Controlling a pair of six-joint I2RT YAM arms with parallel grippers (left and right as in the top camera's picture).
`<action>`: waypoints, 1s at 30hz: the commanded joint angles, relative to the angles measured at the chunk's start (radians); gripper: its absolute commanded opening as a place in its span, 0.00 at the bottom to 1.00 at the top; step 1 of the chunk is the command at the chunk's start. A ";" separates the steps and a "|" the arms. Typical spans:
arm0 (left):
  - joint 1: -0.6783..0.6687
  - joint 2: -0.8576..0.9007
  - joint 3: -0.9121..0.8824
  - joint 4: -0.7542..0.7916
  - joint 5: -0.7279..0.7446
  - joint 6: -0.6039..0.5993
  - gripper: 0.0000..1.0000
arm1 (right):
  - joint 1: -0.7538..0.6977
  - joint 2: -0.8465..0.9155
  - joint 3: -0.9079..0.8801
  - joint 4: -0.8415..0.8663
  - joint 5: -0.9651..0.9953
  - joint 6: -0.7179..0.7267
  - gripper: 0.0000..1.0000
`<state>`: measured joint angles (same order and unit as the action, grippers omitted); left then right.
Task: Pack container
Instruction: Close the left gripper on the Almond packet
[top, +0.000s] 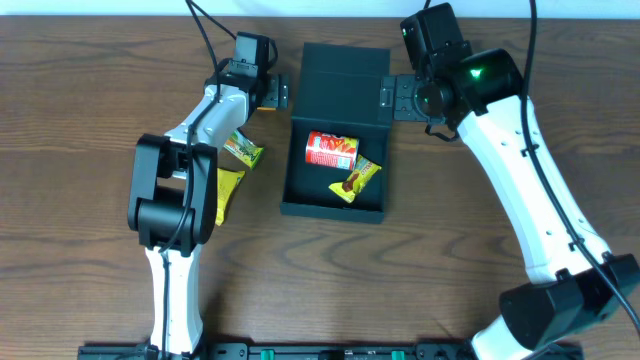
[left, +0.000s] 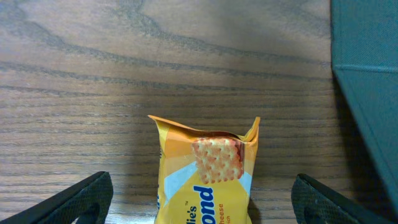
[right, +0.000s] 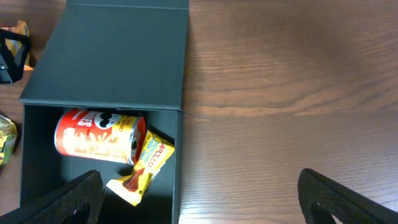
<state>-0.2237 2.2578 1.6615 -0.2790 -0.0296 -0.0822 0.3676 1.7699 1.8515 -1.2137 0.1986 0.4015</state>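
Container (top: 343, 85) sits mid-table (top: 90, 120), flap lid open, with a red can (top: 331, 150) and a yellow packet (top: 356, 178) inside. Left end effector (top: 280, 92) is released, facing an orange cracker packet (left: 208, 171); right end effector (top: 390, 97) is released beside the lid.

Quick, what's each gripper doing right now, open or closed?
Left gripper: open over the cracker packet, not gripping it.
Right gripper: open, holding nothing.

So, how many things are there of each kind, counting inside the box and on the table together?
Container: 1
Red can: 1
Snack packets: 4 (1 in the container, 3 on the table)
Total: 6
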 joint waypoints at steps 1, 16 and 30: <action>0.003 0.029 0.011 0.007 0.004 -0.012 0.92 | -0.008 0.000 0.001 -0.002 0.011 0.009 0.99; 0.008 0.039 0.011 0.007 0.003 -0.011 0.61 | -0.008 0.000 0.001 -0.009 0.011 0.009 0.99; 0.007 0.031 0.011 0.002 0.004 -0.034 0.43 | -0.008 0.000 0.001 -0.011 0.011 0.009 0.99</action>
<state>-0.2226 2.2833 1.6615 -0.2729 -0.0288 -0.1081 0.3676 1.7699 1.8515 -1.2224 0.1986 0.4015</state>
